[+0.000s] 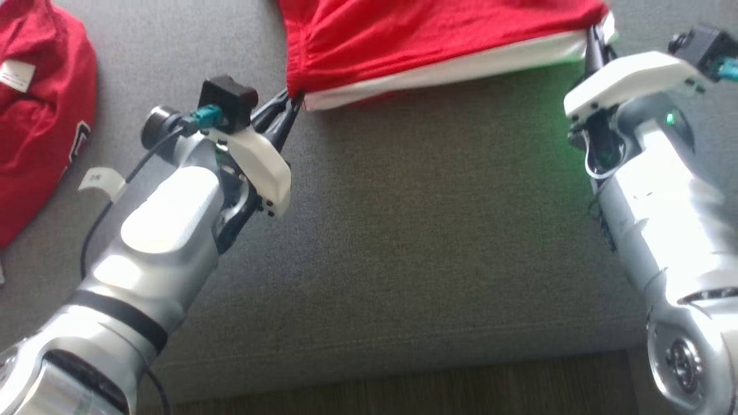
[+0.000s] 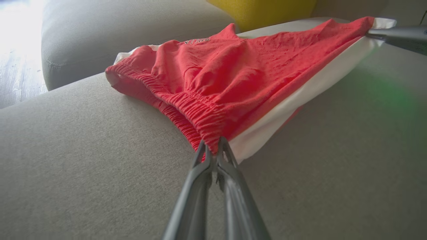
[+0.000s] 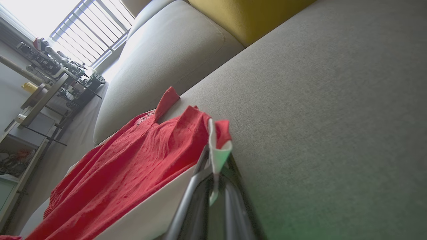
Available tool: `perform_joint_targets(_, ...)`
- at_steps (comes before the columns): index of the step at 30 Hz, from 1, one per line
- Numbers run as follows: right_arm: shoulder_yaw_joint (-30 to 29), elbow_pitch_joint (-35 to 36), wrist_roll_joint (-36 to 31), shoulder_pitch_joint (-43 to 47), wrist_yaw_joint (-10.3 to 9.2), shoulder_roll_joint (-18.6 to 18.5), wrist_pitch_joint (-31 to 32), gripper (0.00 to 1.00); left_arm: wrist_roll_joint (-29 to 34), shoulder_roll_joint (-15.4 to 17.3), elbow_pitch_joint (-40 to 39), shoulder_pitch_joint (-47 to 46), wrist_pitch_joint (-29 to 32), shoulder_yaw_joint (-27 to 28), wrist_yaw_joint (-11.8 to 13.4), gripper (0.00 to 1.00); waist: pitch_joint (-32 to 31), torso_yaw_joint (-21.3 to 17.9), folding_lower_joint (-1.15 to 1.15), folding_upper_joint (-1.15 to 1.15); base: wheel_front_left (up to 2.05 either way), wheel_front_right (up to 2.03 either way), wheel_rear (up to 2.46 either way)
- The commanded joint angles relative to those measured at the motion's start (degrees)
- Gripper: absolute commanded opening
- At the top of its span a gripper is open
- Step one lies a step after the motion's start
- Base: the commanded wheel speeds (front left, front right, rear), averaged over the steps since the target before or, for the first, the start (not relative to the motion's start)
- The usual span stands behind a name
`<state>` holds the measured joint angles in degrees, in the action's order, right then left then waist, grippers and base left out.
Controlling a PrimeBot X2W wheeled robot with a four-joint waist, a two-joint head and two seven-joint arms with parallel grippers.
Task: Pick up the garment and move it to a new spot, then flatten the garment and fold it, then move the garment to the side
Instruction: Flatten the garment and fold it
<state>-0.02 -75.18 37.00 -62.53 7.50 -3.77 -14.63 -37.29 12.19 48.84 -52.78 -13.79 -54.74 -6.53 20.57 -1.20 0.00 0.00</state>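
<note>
We hold the red garment [image 1: 438, 40] stretched across the far part of the sofa seat [image 1: 403, 242], left tool [image 1: 294, 104] clamped on its waistband corner and right tool [image 1: 594, 37] clamped on its hem corner, likely to pull it flat for folding.

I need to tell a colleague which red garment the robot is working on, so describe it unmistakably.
On the grey sofa seat, straight ahead of the robot, are red shorts pinched by the left gripper and the right gripper. Unlike the other red garment lying at the left, they have a white stripe and a gathered waistband.
</note>
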Motion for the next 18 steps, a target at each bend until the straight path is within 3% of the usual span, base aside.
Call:
perform_joint_targets(1, 0.4, 1.3, -0.2, 0.7, -0.01, 0.9, -0.3, 0.00, 0.8, 1.6, -0.6, -1.4, -0.8, 1.8, 0.4, 0.00, -1.1, -0.1, 0.00, 0.00, 0.00, 0.00, 0.00)
perform_joint_targets(18, -2.9, 1.2, -4.9, 12.0, -0.01, 0.9, 2.9, 0.00, 4.1, 2.0, -4.9, 13.0, -1.2, -0.2, 1.2, 0.00, -10.5, -0.1, 0.00, 0.00, 0.00, 0.00, 0.00)
